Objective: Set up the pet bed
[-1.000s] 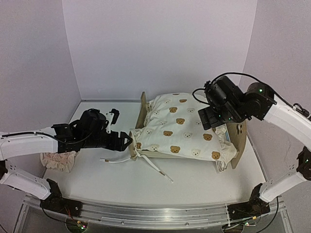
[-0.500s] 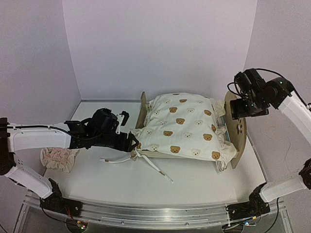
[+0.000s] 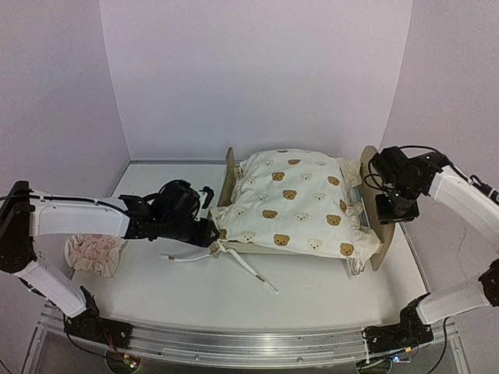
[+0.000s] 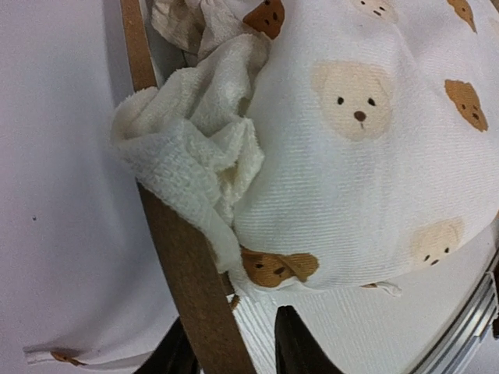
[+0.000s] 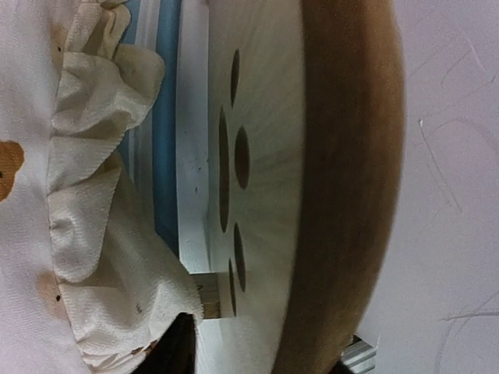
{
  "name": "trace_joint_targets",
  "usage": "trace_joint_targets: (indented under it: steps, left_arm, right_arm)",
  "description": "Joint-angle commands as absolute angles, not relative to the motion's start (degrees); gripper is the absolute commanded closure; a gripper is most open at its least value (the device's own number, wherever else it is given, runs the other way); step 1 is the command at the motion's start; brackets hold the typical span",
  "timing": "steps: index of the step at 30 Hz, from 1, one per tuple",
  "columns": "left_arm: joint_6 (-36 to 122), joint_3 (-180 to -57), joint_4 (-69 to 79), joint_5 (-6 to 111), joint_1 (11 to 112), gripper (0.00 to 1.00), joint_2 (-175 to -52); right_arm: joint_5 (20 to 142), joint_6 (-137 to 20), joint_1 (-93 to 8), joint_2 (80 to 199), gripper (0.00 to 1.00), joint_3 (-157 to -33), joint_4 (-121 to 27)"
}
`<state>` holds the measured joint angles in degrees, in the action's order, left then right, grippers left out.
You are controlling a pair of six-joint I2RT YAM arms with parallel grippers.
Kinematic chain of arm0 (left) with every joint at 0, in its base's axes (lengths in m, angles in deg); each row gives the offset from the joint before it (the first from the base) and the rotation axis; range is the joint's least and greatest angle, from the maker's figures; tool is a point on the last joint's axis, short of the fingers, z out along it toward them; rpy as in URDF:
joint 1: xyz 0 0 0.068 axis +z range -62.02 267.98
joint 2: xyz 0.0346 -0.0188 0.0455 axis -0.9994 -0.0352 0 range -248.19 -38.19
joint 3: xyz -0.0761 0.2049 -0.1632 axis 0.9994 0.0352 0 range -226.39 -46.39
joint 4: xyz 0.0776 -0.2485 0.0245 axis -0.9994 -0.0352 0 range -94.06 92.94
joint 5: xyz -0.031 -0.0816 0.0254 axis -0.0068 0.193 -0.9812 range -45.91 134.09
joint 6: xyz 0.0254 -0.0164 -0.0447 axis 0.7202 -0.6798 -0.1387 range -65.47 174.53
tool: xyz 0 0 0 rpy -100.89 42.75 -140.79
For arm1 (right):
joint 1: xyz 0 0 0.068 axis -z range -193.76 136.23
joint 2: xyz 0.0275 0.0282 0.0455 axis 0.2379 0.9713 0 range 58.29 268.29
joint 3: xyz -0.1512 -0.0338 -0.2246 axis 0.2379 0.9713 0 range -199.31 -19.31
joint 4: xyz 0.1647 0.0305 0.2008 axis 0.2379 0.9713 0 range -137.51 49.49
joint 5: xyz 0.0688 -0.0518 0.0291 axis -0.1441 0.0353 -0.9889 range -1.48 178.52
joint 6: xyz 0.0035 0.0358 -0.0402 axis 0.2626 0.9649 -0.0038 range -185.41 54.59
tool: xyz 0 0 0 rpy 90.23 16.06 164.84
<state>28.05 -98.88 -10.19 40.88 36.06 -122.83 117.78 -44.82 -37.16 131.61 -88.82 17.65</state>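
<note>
At bed (image 3: 228,173) ends: left gripper (image 3: 210,231) half-open astride footboard (image 4: 183,265), right gripper (image 3: 392,216) astride headboard (image 5: 343,156); clamped or not, we can't tell. Pinch wood, not quilt (image 3: 292,202); move both together.

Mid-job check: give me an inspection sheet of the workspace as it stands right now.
surface: white table, bed standing mid-table.
job's things: pet bed upright; bear-print quilt draped over it, its ties trailing onto the table in front.
clutter: pinkish ruffled pillow left of the bed, apart from it.
grippers: left gripper straddles the footboard; right gripper at the headboard; firm grip cannot be told.
cables: black cable loops over the right wrist.
surroundings: plain white walls; metal rail along the near edge.
</note>
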Motion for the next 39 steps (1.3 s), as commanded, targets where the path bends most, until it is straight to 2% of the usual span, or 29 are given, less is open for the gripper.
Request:
trace_joint_targets:
  steps: [1, 4, 8, 19, 27, 32, 35, 39]
  left_arm:
    - [27.77, -101.03, -9.13, 39.17, 35.77, 0.75, -123.10]
    - [27.05, -100.02, -10.09, 36.95, 35.76, 0.84, -121.88]
    - [26.15, -97.83, -11.68, 33.50, 35.78, 0.88, -119.83]
    - [21.88, -91.28, -16.94, 26.73, 39.48, 0.88, -113.74]
    - [19.80, -86.58, -19.71, 25.56, 45.04, 0.85, -107.12]
    - [18.77, -84.75, -19.91, 26.04, 45.18, 0.82, -104.88]
    - [18.25, -84.53, -20.71, 26.22, 45.18, 0.77, -103.93]
    - [18.19, -84.65, -22.18, 26.19, 45.21, 0.63, -101.69]
  right_arm:
    - [113.91, -44.08, -37.12, 128.10, 0.70, -86.66, 14.40]
    - [110.43, -43.12, -37.24, 127.43, 0.88, -85.42, 13.45]
    - [109.00, -40.69, -39.55, 127.29, 1.00, -83.49, 11.30]
    - [116.56, -32.74, -58.40, 135.77, 1.00, -84.60, 6.80]
    - [118.48, -28.77, -64.98, 140.58, 1.00, -86.08, 3.35]
    - [118.79, -30.16, -65.67, 142.96, 1.00, -87.46, 1.60]
    - [118.96, -31.55, -65.66, 144.17, 1.00, -88.70, 1.06]
    - [120.42, -33.13, -65.67, 145.04, 1.00, -89.83, 0.78]
